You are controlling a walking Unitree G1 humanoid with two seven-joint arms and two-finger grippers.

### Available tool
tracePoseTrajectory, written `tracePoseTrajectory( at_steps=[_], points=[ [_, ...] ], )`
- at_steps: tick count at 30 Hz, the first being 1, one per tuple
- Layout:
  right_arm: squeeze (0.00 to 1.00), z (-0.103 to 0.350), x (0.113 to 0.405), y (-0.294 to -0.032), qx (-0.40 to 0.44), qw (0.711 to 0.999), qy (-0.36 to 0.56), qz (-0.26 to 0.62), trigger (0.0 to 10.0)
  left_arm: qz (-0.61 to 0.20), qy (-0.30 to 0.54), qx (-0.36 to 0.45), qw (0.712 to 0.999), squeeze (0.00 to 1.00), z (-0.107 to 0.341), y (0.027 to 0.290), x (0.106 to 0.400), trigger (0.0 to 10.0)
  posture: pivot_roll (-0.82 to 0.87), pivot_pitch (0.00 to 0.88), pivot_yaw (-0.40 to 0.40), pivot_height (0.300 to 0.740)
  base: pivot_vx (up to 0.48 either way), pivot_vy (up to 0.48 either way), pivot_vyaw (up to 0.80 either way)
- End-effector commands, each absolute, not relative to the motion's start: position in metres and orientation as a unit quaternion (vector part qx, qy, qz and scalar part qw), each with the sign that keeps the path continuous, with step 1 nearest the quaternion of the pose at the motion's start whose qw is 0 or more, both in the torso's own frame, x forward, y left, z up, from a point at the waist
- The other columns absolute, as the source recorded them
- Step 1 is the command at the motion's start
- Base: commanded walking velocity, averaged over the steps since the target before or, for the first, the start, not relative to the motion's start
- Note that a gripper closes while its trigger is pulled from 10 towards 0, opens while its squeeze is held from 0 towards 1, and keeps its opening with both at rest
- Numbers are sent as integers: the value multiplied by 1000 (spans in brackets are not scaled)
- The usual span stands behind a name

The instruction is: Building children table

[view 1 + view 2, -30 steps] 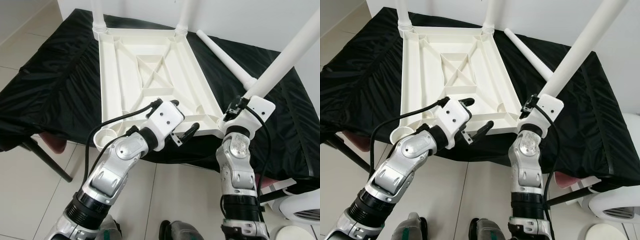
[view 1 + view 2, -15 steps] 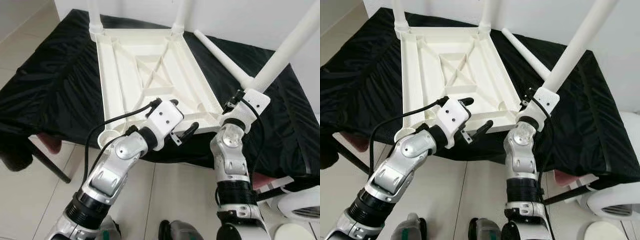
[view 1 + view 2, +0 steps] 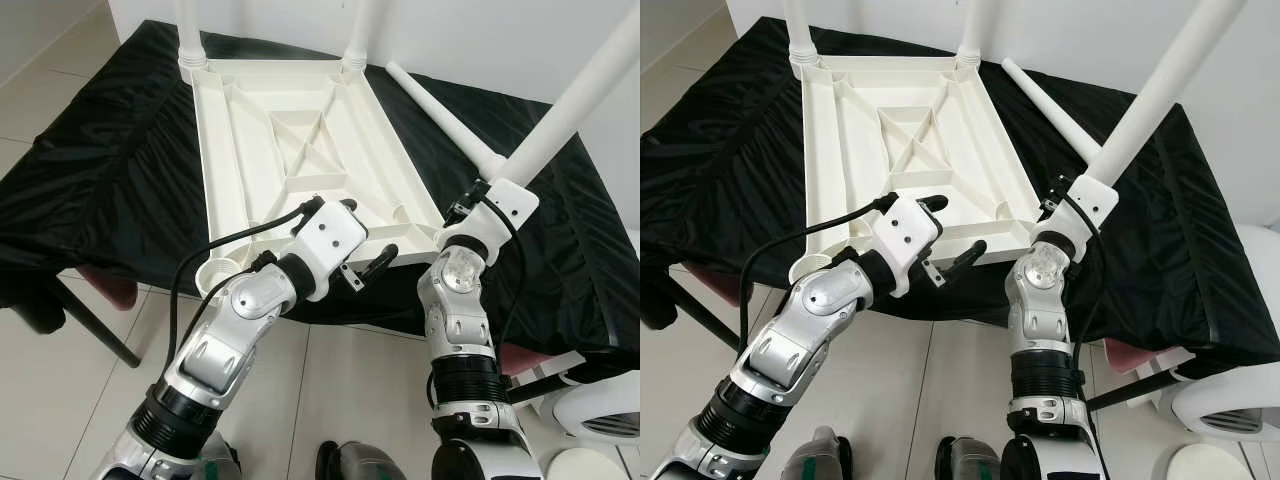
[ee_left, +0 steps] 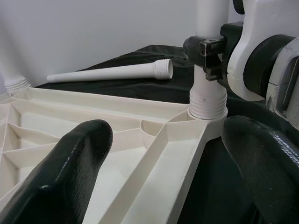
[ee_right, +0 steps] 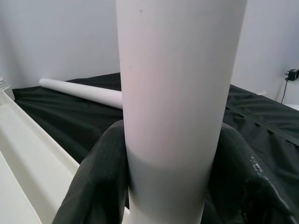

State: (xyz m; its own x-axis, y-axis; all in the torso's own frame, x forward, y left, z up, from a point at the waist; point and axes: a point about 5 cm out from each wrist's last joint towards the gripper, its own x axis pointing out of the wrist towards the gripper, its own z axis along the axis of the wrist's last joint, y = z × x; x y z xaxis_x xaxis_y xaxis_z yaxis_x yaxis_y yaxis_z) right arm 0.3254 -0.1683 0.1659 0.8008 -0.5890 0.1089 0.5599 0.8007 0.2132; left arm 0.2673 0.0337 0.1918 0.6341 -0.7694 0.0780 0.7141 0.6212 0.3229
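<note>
Though blurred, no lettering on table leg (image 3: pixel 1150 95).

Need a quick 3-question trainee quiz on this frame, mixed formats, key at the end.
1. True or false: the right gripper is shut on the white table leg standing in the near right corner socket of the upturned tabletop.
2. Multiple choice: the loose table leg lies
A. inside the tabletop's ribs
B. on the black cloth, beyond the tabletop's right edge
C. on the floor
3. Fill in: the near left corner socket holds ____ leg.

Key
1. True; its jaws clamp the leg on both sides in the right wrist view.
2. B
3. no. The left gripper hovers open over the tabletop's near edge.
</note>
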Motion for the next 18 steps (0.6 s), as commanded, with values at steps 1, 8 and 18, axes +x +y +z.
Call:
tracePoseTrajectory(
  at_steps=[1, 8, 18],
  points=[
    [0, 133, 321, -175, 88, 941, -8, -325, 10000, -417, -108, 131, 893, 0, 193, 32, 265, 10000, 62, 92, -95, 740, 0, 0, 0],
    [0, 140, 326, -183, 98, 934, -23, -342, 10000, -421, -108, 130, 891, 0, 193, 30, 264, 10000, 62, 84, -96, 740, 0, 0, 0],
    [0, 145, 328, -192, 114, 926, -32, -358, 10000, -421, -108, 131, 891, 0, 193, 29, 263, 10000, 63, 80, -96, 740, 0, 0, 0]
  ],
)
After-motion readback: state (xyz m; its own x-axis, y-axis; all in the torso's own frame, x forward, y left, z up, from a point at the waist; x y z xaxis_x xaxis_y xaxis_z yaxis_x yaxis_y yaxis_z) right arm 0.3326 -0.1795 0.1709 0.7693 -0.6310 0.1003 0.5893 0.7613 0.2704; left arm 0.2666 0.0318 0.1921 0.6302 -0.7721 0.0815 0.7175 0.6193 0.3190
